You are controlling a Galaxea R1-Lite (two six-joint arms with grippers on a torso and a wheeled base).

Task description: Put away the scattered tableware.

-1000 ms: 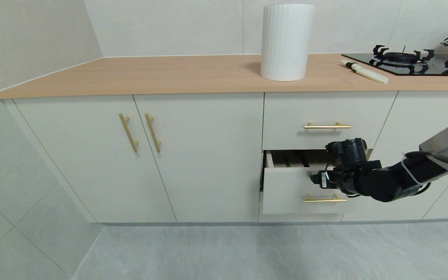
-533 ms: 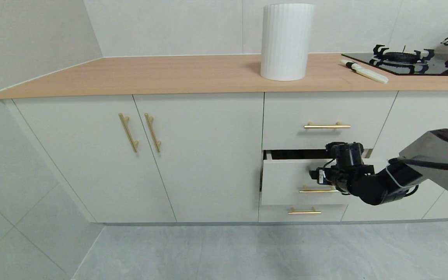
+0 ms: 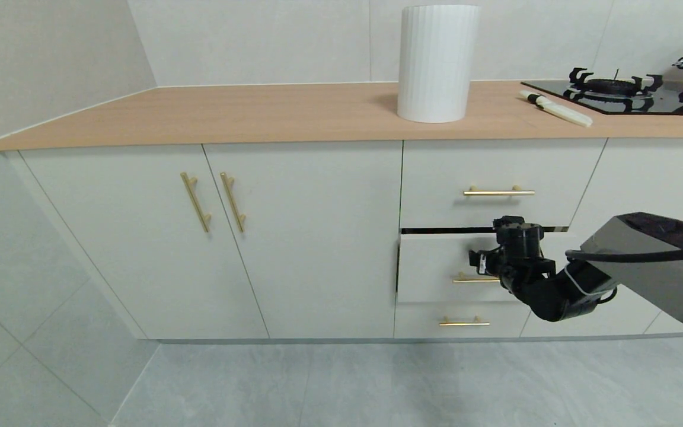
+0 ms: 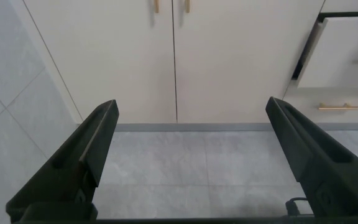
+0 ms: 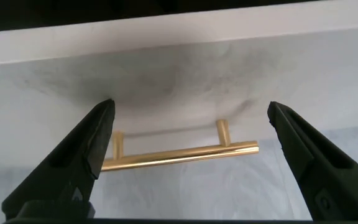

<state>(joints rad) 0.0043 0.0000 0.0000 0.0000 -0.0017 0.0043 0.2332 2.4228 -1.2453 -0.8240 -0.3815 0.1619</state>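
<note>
Push squarely on drawer front (image 3: pixel 436 267), lower right, with right hand (image 3: pixel 481 265) spread wide by handle (image 5: pixel 179 154), seemingly touching; shut dark gap (image 3: pixel 442 230) evenly. Then probably fetch knife (image 3: pixel 555 109), upper right on table (image 3: pixel 258 112).

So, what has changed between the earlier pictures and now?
The right end effector, open, has pushed the middle drawer inward, from well open to nearly shut; a thin dark gap remains above its front. Nothing was grasped or released. The white canister, the knife and the cupboard doors stayed put.
</note>
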